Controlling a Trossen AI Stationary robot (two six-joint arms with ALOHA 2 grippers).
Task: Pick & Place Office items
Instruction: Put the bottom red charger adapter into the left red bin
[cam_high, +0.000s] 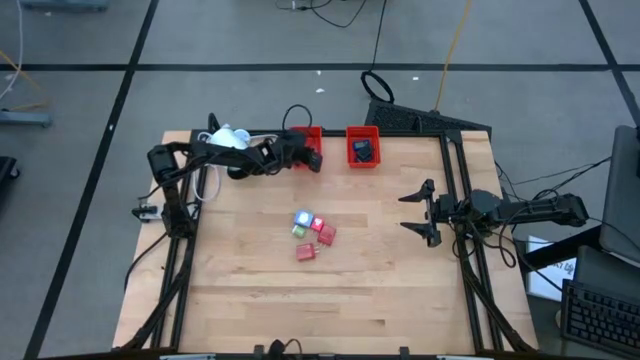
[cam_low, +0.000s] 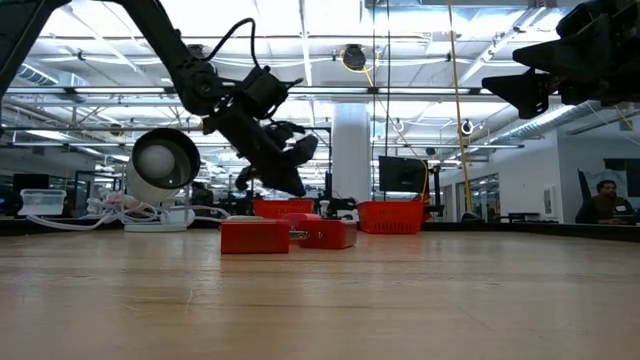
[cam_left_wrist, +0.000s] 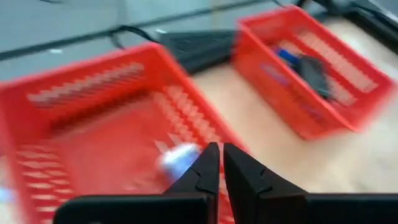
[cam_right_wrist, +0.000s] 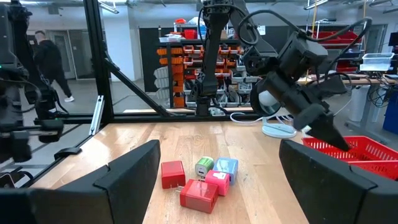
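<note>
Several small office pieces, red, pink, green and pale blue, lie clustered mid-table (cam_high: 310, 235) (cam_right_wrist: 205, 177). My left gripper (cam_high: 316, 160) (cam_left_wrist: 221, 152) is shut and hangs over the left red tray (cam_high: 306, 134) (cam_left_wrist: 93, 68). A blurred pale piece (cam_left_wrist: 177, 158) shows inside that tray, just beyond the fingertips. The right red tray (cam_high: 363, 131) (cam_left_wrist: 348, 124) holds a black piece (cam_left_wrist: 314, 71) and a blue one (cam_left_wrist: 286, 56). My right gripper (cam_high: 425, 212) waits open above the table near its right edge, facing the cluster.
A white lamp-like device (cam_high: 230, 138) (cam_low: 165, 160) with a cable stands at the far left corner, beside my left arm. Both trays sit along the far edge. Dark frame rails run along the left and right sides. Bare wood lies around the cluster.
</note>
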